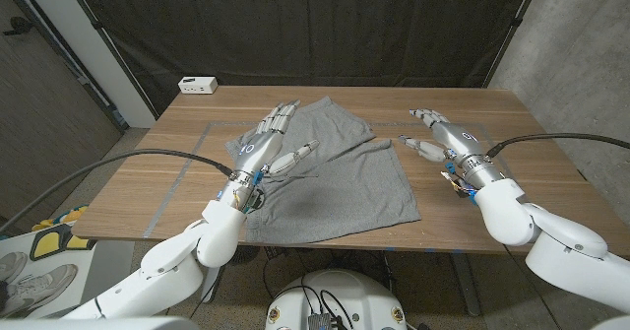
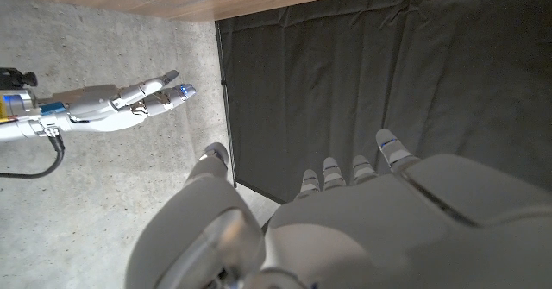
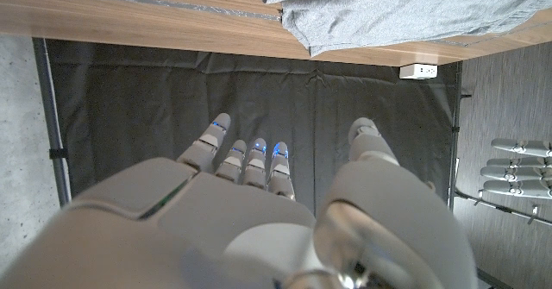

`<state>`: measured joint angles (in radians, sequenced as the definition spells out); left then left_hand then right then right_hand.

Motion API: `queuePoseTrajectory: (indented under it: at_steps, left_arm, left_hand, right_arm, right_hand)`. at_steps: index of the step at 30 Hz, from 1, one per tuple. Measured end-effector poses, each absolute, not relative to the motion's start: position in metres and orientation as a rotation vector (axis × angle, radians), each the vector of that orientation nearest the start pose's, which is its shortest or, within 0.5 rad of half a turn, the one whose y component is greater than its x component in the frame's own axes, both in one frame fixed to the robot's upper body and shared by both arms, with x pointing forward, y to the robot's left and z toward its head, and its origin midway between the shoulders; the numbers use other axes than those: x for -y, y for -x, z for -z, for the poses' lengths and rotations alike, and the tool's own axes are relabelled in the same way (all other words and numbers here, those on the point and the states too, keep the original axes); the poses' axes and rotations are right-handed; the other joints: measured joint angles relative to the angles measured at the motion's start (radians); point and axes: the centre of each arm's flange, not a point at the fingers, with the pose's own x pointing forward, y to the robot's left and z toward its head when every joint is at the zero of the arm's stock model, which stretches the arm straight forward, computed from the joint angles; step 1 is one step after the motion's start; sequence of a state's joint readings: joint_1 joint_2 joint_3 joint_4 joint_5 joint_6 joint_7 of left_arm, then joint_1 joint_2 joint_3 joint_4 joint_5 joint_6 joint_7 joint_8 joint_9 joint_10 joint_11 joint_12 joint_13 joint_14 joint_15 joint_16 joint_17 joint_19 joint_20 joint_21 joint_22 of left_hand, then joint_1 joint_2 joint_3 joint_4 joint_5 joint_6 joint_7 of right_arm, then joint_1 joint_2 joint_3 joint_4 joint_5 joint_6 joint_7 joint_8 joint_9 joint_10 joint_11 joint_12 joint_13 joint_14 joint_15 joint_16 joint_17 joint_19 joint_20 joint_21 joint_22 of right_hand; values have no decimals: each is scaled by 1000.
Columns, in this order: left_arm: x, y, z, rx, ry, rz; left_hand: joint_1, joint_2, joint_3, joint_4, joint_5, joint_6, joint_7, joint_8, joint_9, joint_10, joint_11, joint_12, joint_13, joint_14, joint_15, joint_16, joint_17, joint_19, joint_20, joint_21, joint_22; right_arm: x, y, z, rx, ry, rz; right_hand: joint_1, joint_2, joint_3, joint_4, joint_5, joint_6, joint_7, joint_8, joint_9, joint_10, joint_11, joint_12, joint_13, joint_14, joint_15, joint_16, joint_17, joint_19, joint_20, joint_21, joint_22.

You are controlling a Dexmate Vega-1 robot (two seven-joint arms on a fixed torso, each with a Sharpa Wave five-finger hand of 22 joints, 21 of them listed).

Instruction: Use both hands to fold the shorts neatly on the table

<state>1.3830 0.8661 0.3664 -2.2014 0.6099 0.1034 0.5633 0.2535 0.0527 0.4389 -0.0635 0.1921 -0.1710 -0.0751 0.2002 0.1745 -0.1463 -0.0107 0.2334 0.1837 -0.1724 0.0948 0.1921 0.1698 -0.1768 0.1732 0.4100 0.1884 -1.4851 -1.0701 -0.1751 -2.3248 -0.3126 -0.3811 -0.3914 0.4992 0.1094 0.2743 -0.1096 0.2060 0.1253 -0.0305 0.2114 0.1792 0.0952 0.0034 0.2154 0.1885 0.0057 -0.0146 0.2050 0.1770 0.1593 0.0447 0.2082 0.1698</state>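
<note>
Grey fabric shorts (image 1: 330,167) lie spread, rumpled and unfolded on the wooden table (image 1: 512,123); the left hand (image 1: 268,138) hovers over them and the right hand (image 1: 445,136) beside, both open and empty.

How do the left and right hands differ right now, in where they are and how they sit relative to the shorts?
The left hand is over the gray shorts, near their far left part; the right hand is over bare table, beside the shorts' right edge. The left hand's fingers reach up and to the right across the cloth, the right hand's reach toward the shorts. Both are open, fingers extended, holding nothing.
</note>
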Motion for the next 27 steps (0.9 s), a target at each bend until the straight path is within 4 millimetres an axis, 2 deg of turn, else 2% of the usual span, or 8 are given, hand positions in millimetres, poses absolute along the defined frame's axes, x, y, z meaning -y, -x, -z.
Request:
queuePoseTrajectory:
  at_steps: [11, 27]
  left_arm:
    - [-191, -419, 67, 1031, -1167, -155]
    - [-189, -403, 84, 983, -1231, -140]
  left_hand:
    - [4, -4, -8, -8, 0, 0, 0, 0, 0, 0, 0, 0, 0, 0, 0, -4, 4, 0, 0, -6, 0]
    - [8, -19, -15, -15, 0, 4, 4, -4, 0, 0, 0, -5, 0, 0, 0, -4, 5, 0, 0, -7, 5]
  right_arm:
    - [258, -425, 51, 661, 1238, 172]
    - [256, -412, 70, 624, 1279, 183]
  right_hand:
    - [0, 0, -1, -6, 0, 0, 0, 0, 0, 3, -3, 0, 0, 3, -3, 0, 0, 4, 4, 0, 0]
    - [11, 0, 3, -10, 0, 4, -4, 0, 0, 9, -9, 0, 0, 3, -3, 0, 0, 9, -2, 0, 0]
